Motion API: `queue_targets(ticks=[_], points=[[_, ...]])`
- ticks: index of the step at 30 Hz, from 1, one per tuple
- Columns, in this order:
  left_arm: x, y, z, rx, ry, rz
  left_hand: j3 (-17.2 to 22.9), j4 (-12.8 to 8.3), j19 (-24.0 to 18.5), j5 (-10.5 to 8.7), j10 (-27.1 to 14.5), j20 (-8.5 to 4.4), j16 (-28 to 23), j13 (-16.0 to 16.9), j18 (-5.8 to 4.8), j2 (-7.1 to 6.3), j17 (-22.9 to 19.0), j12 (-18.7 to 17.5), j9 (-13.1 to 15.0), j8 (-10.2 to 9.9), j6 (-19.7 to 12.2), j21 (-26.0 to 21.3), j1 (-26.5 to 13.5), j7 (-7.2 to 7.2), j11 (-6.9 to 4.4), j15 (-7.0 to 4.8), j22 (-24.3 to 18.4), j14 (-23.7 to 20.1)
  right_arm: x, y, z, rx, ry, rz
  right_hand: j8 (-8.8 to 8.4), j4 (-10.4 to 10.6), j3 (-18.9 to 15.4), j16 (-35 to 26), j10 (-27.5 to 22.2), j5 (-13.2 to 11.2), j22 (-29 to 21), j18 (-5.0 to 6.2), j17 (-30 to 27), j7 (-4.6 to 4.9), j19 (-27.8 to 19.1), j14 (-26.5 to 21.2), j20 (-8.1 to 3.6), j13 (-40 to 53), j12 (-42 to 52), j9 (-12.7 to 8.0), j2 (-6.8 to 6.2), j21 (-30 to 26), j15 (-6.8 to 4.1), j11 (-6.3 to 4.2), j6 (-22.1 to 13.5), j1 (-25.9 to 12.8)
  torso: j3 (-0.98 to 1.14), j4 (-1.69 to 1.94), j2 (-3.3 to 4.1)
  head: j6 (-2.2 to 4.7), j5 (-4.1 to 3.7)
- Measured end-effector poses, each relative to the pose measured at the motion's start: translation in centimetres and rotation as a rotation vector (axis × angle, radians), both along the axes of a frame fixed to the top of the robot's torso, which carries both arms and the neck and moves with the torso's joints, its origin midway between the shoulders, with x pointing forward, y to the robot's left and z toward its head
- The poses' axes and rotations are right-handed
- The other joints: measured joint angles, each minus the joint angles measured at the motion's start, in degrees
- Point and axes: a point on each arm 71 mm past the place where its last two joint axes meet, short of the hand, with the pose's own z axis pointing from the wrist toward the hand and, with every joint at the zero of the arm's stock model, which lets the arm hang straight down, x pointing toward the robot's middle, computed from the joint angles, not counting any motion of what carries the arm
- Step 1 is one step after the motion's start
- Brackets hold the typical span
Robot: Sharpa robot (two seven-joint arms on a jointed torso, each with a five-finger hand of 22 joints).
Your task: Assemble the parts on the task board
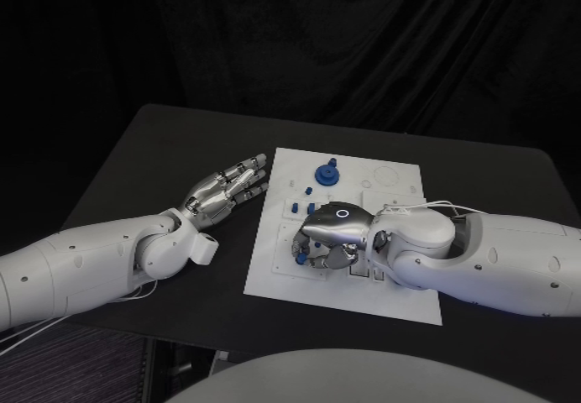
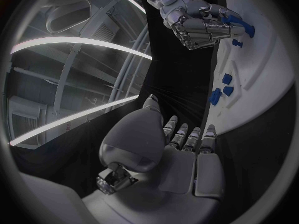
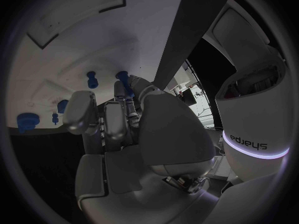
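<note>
A matte black counter [image 1: 145,159] carries the task board [image 1: 400,180], a flat white rectangular plate with shallow engraved outlines, lying at the middle of the head view. Small glossy blue parts sit on it: a round, gear-like blue part [image 1: 327,174] with a raised hub near the board's upper middle, and a few small blue pegs [image 1: 310,206] just below it, left of centre.

The left robot hand [image 1: 227,191], silver and metallic with segmented fingers, lies left of the board with its fingers straight and slightly apart, their tips reaching the board's left edge. It holds nothing.

The right robot hand [image 1: 329,237] hangs over the board's lower middle, its smooth domed back facing up and its fingers curled downward toward the plate. In the left wrist view, a blue piece [image 2: 239,25] shows at the tips of those curled fingers, so the right robot hand appears to grip it. In the right wrist view, its fingers [image 3: 81,112] point at the white plate close to two upright blue pegs [image 3: 92,78].
</note>
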Motion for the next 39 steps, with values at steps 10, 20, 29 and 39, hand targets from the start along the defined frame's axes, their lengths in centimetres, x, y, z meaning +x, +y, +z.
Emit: queue_targets(ticks=[10,20,29,39], points=[[0.0,0.0,-0.1,0.000,0.002,0.000,0.00,0.00,0.00,0.00,0.00,0.00,0.00,0.00,0.00,0.00,0.01,0.00,0.00,0.00,0.00,0.00,0.00,0.00,0.00,0.00,0.00,0.00,0.0,-0.4,-0.5,-0.023,0.017,-0.014,-8.69,0.55,-0.74,-3.53,-14.46,-6.38,0.00,0.00,-5.67,-1.53,-4.91,-4.72,3.06,-0.27,-3.82,3.53,-1.41,-9.52,3.53,4.13,-18.07,-2.39,0.01,0.00,0.01,0.00,0.12],[-0.1,0.3,-0.1,0.001,0.002,0.003,0.00,0.00,0.00,0.00,0.00,0.00,0.00,0.00,0.00,0.00,0.02,0.00,0.00,0.00,0.00,0.00,0.00,0.00,0.00,0.00,0.01,0.00,-0.2,-2.6,0.0,0.012,-0.002,-0.062,-9.19,2.70,-4.93,-4.47,-25.36,-9.53,0.00,0.94,-8.00,-2.01,-7.12,-7.43,3.84,1.02,-1.39,-3.00,-1.63,-13.00,3.84,5.52,-31.02,-2.60,0.04,-0.03,-0.04,0.00,0.43],[-0.2,0.5,0.0,0.002,0.003,0.006,0.00,0.00,0.00,0.00,0.00,0.00,0.00,0.00,0.00,0.00,0.03,0.00,0.00,0.00,0.00,0.00,0.00,0.00,0.00,0.00,0.02,0.00,0.1,-5.6,3.9,0.188,-0.031,-0.147,-6.28,2.67,-4.88,-1.39,-22.76,-6.38,0.00,0.92,-4.78,0.29,-4.53,-5.14,3.95,2.51,5.07,-1.77,0.82,-7.82,4.05,4.76,-21.26,-0.15,0.05,-0.04,-0.04,0.00,0.12],[-0.1,0.3,-0.1,0.001,0.002,0.004,0.00,0.00,0.00,0.00,0.00,0.00,0.00,0.00,0.00,0.00,0.04,0.00,0.00,0.00,0.00,0.00,0.00,0.00,0.00,0.00,0.02,0.00,0.7,-7.8,5.5,0.397,0.198,-0.251,-4.61,5.31,-0.61,-0.48,-13.06,-4.64,0.00,0.91,-3.65,2.23,-3.17,-3.85,3.22,1.35,7.99,-3.01,3.02,-4.48,2.83,2.98,-13.85,0.18,0.08,-0.01,0.00,0.00,-1.07]])
